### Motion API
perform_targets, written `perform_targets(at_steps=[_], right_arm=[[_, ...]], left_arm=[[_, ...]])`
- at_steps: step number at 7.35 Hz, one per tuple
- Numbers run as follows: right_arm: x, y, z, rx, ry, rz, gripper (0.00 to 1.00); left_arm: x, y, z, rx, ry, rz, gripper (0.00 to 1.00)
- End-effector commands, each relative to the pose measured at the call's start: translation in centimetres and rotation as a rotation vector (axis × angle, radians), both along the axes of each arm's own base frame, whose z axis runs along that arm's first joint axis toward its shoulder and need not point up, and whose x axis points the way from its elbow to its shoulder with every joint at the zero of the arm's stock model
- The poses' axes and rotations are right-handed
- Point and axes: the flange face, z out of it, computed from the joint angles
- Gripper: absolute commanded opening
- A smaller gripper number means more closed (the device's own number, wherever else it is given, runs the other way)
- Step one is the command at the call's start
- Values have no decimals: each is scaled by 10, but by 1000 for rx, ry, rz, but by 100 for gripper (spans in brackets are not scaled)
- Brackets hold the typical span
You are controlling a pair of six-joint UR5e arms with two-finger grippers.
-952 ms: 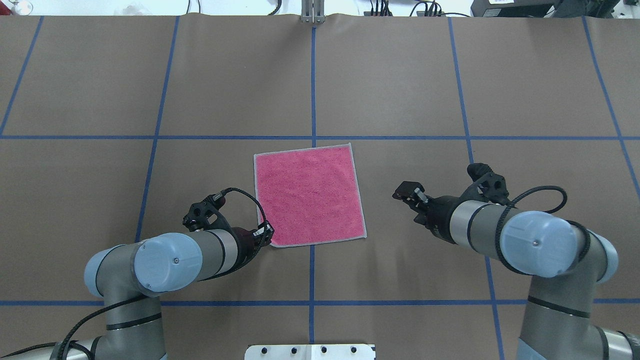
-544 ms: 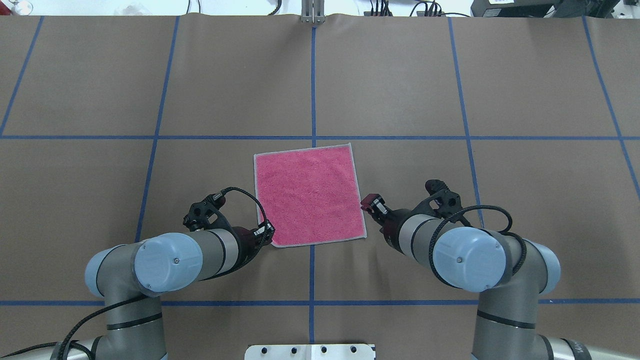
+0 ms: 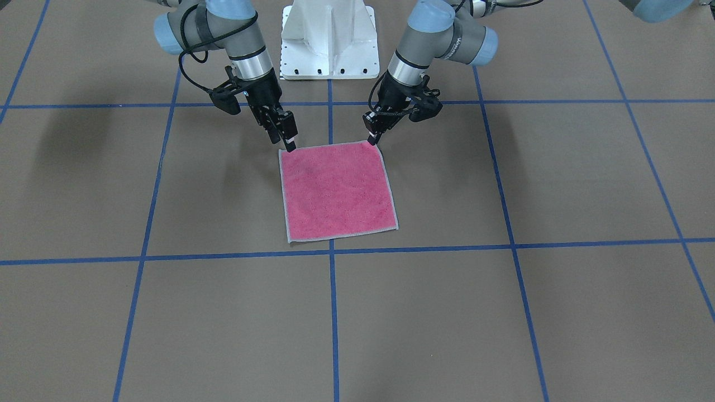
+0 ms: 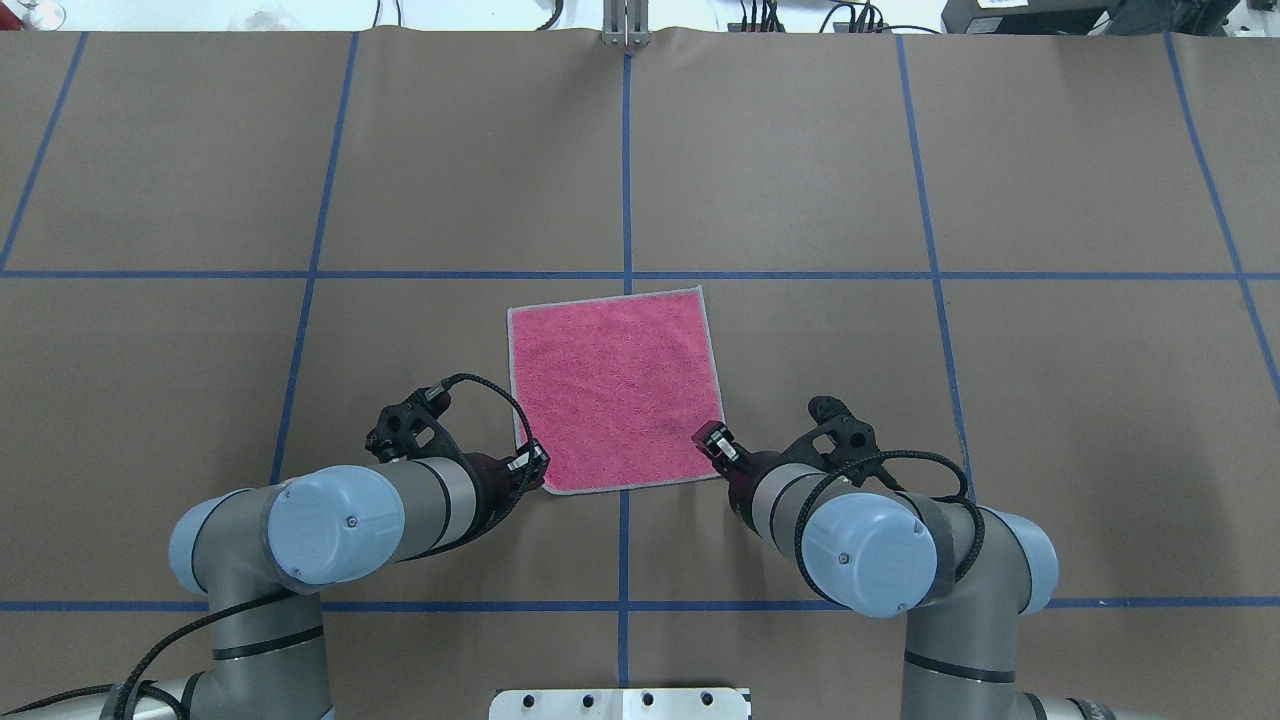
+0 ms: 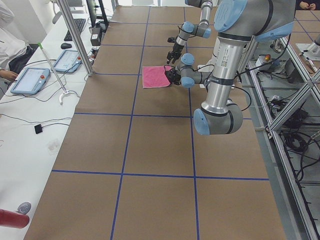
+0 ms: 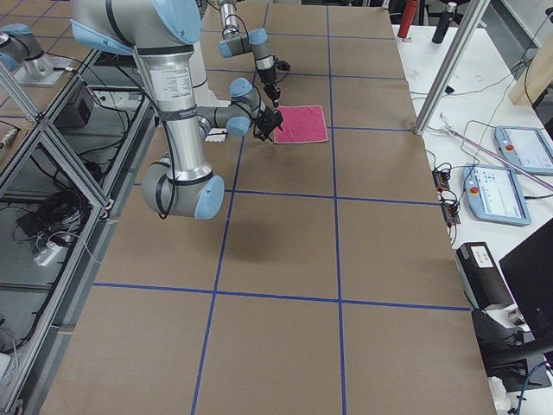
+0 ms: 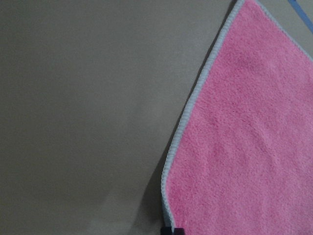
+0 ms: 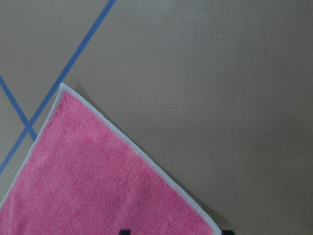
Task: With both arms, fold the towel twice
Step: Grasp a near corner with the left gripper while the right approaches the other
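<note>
Right gripper [image 4: 710,438], spread, reached towel [image 4: 615,390] on brown table [image 4: 800,150]; left gripper [image 4: 536,467] pinches its corner.

Pink towel [image 4: 615,390] with grey edging, flat and unfolded on the table [image 4: 800,150], left arm [image 4: 400,500] low at its robot-side left corner, left fingers [image 4: 533,464] pinched there, right arm [image 4: 800,495] at the other robot-side corner, right fingers [image 4: 712,440] spread astride it

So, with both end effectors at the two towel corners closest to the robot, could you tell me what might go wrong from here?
1. The towel lies skewed to the blue grid lines, so an even lift by both arms could leave the folded edges mismatched.
2. In the right wrist view, the corner sits close to one fingertip of the right end effector, not centred; such a thin bite might slip.
</note>
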Motion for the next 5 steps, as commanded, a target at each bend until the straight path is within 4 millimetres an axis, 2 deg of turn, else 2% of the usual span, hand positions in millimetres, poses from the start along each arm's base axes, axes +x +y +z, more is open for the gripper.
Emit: perform_targets(at_steps=[1, 5], right_arm=[[-3, 1, 5, 0, 31, -2, 64], [-5, -1, 2, 2, 38, 14, 52]], left_arm=[[-1, 0, 0, 6, -2, -12, 0], [-1, 0, 0, 6, -2, -12, 0]])
